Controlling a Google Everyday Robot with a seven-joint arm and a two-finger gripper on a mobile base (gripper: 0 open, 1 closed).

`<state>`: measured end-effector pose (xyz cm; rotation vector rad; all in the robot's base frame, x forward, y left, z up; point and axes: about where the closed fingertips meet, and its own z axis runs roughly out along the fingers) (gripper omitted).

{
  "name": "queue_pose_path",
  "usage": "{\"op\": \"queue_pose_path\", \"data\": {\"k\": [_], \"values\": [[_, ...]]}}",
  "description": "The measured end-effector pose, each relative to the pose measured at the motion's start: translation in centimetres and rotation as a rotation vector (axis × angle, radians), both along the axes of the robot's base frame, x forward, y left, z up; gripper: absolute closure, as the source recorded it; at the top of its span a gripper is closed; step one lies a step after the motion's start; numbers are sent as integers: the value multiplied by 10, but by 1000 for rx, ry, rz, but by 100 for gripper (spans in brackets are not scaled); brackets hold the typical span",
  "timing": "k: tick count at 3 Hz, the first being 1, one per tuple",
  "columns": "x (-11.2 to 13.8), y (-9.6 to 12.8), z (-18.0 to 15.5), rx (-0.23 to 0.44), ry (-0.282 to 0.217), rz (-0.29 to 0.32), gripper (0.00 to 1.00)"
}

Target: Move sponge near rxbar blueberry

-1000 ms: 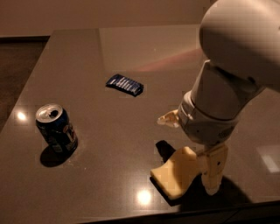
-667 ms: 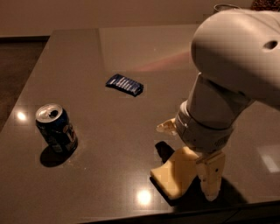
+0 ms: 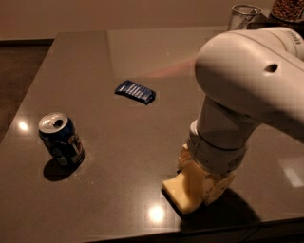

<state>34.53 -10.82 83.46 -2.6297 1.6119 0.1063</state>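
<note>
The sponge [image 3: 179,193] is a pale yellow foam block lying on the table near the front edge. Only its left part shows, because the arm covers the rest. My gripper [image 3: 205,186] is down on the sponge, right over its right part, under the big white wrist. The rxbar blueberry [image 3: 135,91] is a flat dark blue wrapper with whitish print. It lies in the middle of the table, well behind and to the left of the sponge.
A blue drink can [image 3: 61,139] stands upright at the left. A clear glass [image 3: 243,16] and a bowl of nuts [image 3: 287,8] stand at the far right corner. The dark glossy table [image 3: 142,47] ends just in front of the sponge.
My arm has come lower and forward over the sponge and now covers more of it. The sponge, the bar and the can have not moved.
</note>
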Motion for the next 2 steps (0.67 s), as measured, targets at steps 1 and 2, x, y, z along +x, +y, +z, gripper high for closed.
{"op": "queue_pose_path", "data": {"k": [1,2], "values": [[13,3,5,-36,20,-33,73],[43,16,27,-50,-19,-63,96]]}}
